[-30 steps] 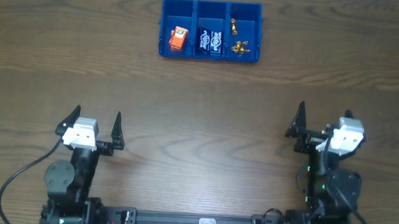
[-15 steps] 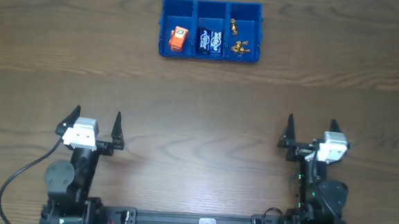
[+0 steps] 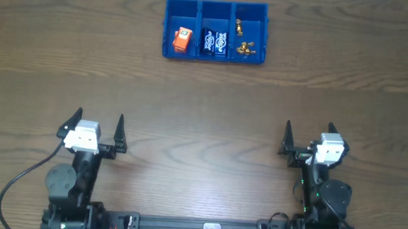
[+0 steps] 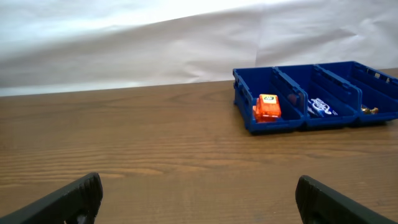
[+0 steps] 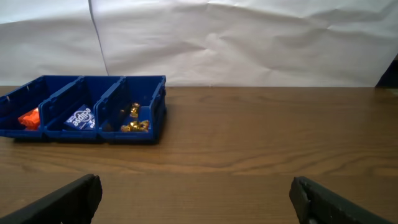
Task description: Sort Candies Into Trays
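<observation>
A blue three-compartment tray (image 3: 217, 6) stands at the far middle of the wooden table. Its left bin holds an orange candy (image 3: 183, 39), the middle bin a dark blue wrapped candy (image 3: 214, 41), the right bin several gold candies (image 3: 243, 48). In the left wrist view the tray (image 4: 249, 118) and the orange candy (image 4: 267, 107) lie far ahead. The right wrist view shows the tray (image 5: 155, 87), the blue candy (image 5: 79, 116) and the gold candies (image 5: 135, 121). My left gripper (image 3: 98, 124) stands open near its base, holding nothing. My right gripper (image 3: 308, 135) is open too, near its base.
Bare wooden tabletop stretches between both grippers and the tray. A white paper backdrop (image 5: 249, 37) rises behind the table's far edge. Both arm bases and a black rail (image 3: 204, 228) line the near edge.
My right gripper has swung left and drawn back toward its base, turning to face straight up the table. The left arm and the candies have not moved.
</observation>
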